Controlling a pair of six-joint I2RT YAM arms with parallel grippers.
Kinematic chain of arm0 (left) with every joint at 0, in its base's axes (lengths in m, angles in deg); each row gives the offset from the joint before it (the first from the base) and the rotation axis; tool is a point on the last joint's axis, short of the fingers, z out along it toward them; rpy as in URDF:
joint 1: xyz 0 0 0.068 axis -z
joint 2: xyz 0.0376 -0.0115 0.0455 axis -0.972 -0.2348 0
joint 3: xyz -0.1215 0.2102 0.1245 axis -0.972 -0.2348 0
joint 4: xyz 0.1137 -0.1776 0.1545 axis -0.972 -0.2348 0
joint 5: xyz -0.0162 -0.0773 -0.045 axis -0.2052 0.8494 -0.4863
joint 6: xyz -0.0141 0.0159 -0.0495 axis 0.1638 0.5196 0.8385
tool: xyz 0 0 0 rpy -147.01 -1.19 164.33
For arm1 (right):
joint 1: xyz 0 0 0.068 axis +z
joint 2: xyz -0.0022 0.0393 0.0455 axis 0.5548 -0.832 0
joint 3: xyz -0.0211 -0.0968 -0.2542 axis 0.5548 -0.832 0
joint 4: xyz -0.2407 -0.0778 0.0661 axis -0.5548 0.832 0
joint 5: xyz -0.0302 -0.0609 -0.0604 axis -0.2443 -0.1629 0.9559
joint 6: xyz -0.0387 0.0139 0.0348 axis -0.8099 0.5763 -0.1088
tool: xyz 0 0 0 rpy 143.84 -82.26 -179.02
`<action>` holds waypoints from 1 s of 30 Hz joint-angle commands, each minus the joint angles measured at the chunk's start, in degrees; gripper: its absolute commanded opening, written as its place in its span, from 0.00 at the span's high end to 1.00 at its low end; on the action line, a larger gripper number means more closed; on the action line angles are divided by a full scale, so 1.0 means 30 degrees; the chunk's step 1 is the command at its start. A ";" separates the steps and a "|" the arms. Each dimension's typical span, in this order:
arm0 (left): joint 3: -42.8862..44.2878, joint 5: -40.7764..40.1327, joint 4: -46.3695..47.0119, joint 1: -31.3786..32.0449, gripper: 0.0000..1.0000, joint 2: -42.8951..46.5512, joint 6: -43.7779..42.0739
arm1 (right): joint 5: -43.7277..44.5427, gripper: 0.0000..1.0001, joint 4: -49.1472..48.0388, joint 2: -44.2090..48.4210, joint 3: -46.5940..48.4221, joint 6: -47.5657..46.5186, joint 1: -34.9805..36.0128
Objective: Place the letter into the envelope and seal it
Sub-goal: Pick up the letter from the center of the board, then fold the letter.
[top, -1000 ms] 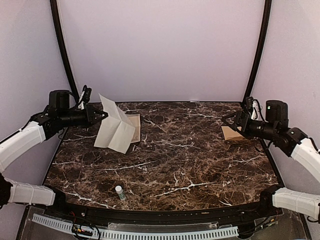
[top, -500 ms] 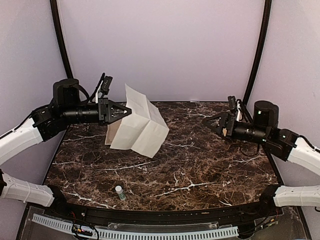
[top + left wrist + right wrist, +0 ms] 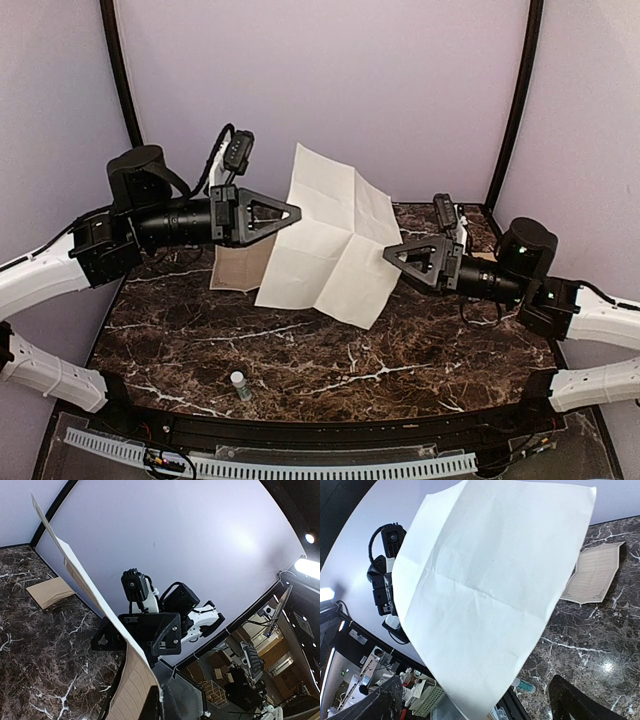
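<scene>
The left gripper (image 3: 296, 213) is clamped shut on the left edge of the letter (image 3: 335, 235) and holds it up off the table (image 3: 330, 345), spread open and tilted, with its fold creases showing. The sheet hangs between the two arms, above the middle of the back half of the table.

The right gripper (image 3: 389, 255) stands wide open and holds nothing. Its tips sit just beside the letter's lower right edge. In the right wrist view its fingers (image 3: 580, 702) lie to either side of the sheet's bottom corner, and I cannot tell whether they touch the paper.

The cream page (image 3: 238, 268) lies flat on the table, below the left gripper and partly behind the raised letter. The envelope (image 3: 50, 592) lies flat on the table at the far right, behind the right arm and well apart from the letter. A small bottle (image 3: 239, 384) stands near the front edge.
</scene>
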 commanded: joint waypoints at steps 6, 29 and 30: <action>0.0413 0.0163 0.1169 0.0167 1.00 0.0266 0.0205 | -0.0687 0.09 -0.4178 -0.0400 -0.0162 0.0243 0.1234; 0.0551 -0.2582 -0.2630 0.0181 0.65 0.1020 -0.0573 | 0.1425 1.00 -0.1637 0.1697 -0.0140 -0.0628 0.1625; 0.0797 -0.3687 -0.3304 0.0175 0.49 0.1256 -0.0879 | 0.1655 1.00 -0.1204 0.1829 -0.0016 -0.0674 0.1625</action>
